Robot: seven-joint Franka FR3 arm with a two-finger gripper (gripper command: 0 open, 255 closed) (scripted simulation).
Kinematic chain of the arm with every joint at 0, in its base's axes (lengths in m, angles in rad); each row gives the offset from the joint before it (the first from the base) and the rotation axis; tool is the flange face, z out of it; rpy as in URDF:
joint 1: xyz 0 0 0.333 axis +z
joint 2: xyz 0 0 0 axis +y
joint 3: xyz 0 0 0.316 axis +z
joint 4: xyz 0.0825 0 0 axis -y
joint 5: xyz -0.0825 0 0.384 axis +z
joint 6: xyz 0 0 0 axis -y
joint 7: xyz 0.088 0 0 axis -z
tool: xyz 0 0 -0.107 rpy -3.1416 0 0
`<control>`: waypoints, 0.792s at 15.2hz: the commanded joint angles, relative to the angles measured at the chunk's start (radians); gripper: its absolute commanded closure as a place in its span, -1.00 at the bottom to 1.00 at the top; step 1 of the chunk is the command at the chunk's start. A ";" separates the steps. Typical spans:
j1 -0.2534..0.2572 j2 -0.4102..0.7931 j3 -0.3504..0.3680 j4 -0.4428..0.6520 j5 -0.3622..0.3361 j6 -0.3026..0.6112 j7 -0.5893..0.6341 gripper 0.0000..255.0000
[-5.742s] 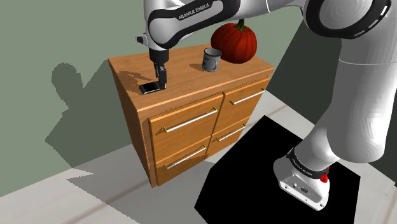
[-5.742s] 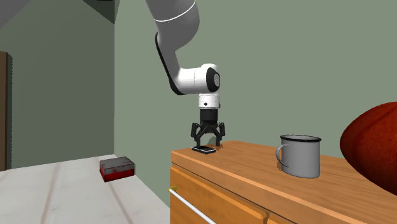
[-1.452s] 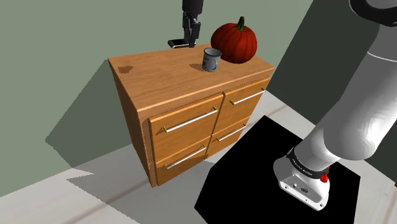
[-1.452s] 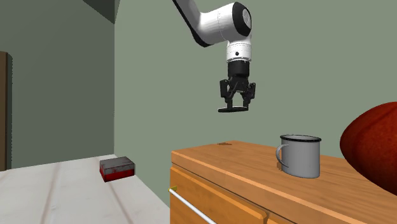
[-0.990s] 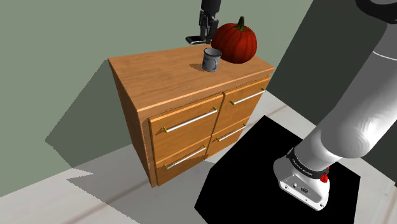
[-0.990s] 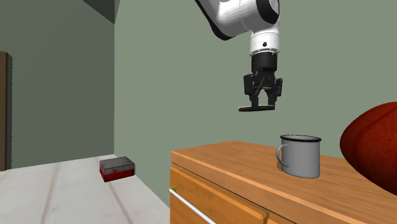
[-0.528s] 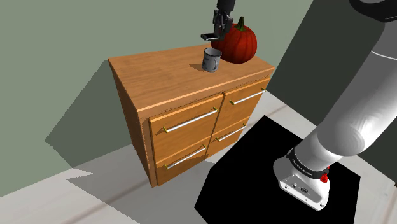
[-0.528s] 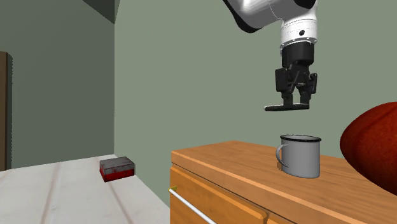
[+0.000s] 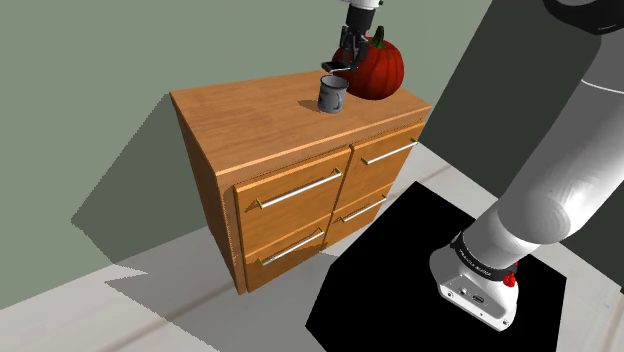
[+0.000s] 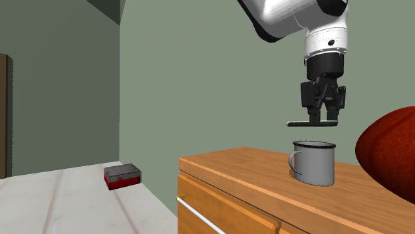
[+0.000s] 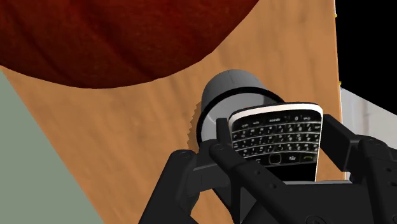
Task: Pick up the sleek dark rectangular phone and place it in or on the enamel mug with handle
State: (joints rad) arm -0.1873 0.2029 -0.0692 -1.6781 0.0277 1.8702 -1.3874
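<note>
The white arm [image 9: 548, 190] stood tall from its base and arched far forward, the wrist [image 10: 326, 40] pointing straight down. The black gripper [image 10: 324, 117] hung vertical, fingers clamped on a level black keypad phone [image 10: 299, 123].

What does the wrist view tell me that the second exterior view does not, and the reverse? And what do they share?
The wrist view gives the phone face with its rows of keys, lined up over part of the mug mouth. The second exterior view gives the height: an air gap between phone and mug rim, plus a red and grey box on the floor. Both show the gripper shut on the phone, the wooden cabinet top and the dark red pumpkin.
</note>
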 commanded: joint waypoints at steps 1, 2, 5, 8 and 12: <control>0.000 0.005 0.000 -0.018 0.001 0.024 -0.001 1.00; 0.000 0.007 0.000 -0.029 0.001 0.036 -0.001 1.00; 0.000 0.015 0.001 -0.059 0.002 0.074 -0.002 1.00; 0.000 0.023 0.001 -0.083 0.003 0.107 -0.003 1.00; 0.000 0.023 0.001 -0.083 0.003 0.106 -0.003 1.00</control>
State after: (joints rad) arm -0.1873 0.2257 -0.0684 -1.7606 0.0304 1.9757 -1.3905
